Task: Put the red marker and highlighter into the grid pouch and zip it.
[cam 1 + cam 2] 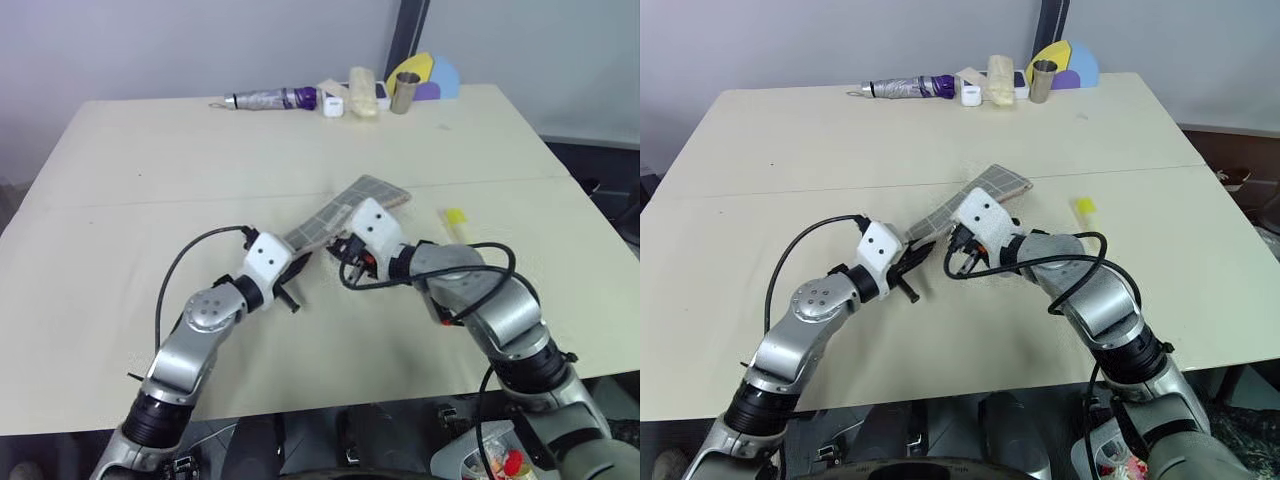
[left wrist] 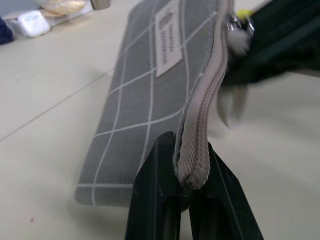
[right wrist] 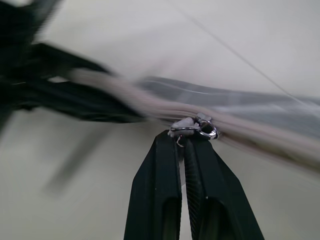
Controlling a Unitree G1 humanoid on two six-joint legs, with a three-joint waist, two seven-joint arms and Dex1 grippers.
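Even, soft light falls on the cream counter (image 1: 150,180); both eye views are bright and sharp, with faint shadows under the arms toward 6 o'clock. In the left wrist view the grid pouch (image 2: 150,95) is crisp up close, while shapes at 2 o'clock smear with motion blur. The right wrist view is heavily blurred from 9 to 3 o'clock; its black fingers (image 3: 155,200) stay sharp.
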